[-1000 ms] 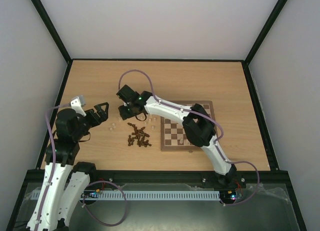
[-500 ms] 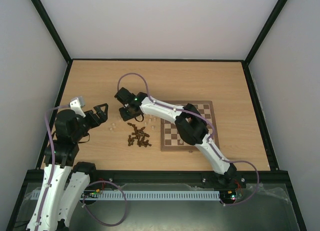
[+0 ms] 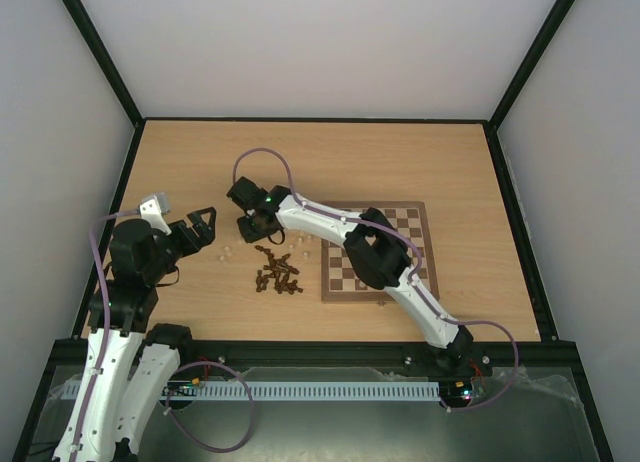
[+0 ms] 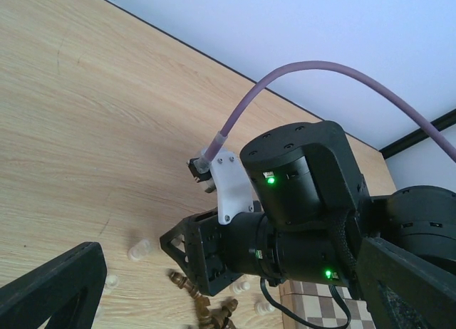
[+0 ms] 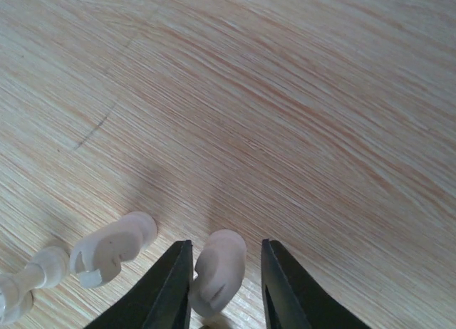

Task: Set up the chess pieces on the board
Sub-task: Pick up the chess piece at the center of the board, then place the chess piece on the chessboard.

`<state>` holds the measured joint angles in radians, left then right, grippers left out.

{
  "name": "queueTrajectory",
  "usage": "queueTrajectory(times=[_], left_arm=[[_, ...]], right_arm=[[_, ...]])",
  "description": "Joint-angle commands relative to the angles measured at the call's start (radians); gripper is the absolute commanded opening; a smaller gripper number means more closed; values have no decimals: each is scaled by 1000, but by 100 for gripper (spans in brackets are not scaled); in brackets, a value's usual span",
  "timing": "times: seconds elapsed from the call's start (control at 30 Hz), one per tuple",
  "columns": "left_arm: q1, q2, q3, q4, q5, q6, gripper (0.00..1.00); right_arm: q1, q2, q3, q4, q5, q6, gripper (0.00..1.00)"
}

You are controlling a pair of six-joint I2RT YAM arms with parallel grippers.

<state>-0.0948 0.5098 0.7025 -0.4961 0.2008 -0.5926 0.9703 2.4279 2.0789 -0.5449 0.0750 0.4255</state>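
The right gripper (image 5: 226, 290) is straddling an upright pale piece (image 5: 217, 272), jaws slightly parted, not yet pinching (lined up to lift); the board (image 3: 345, 267) is lying at its four o'clock. The left gripper (image 3: 207, 229) is hanging wide open, empty.

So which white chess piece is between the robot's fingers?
The rounded pale piece between the right fingers; the other pale pieces lie left, outside them.

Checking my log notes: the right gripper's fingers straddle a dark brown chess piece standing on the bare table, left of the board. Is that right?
Not quite. The piece between the fingers of the right gripper is pale cream, not dark brown, as the right wrist view shows. The rest holds: it stands on the bare table, left of the board.
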Motion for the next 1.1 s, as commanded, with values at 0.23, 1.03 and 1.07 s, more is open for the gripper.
queueTrajectory(times=[0.23, 1.03, 1.07], left_arm=[[7, -8, 25, -19, -1, 4, 100], [7, 29, 34, 28, 18, -4, 99], [7, 31, 31, 32, 20, -5, 99]], right_arm=[[8, -2, 21, -65, 18, -13, 12], [11, -913, -826, -55, 212, 119, 9], [10, -955, -869, -60, 216, 132, 9]])
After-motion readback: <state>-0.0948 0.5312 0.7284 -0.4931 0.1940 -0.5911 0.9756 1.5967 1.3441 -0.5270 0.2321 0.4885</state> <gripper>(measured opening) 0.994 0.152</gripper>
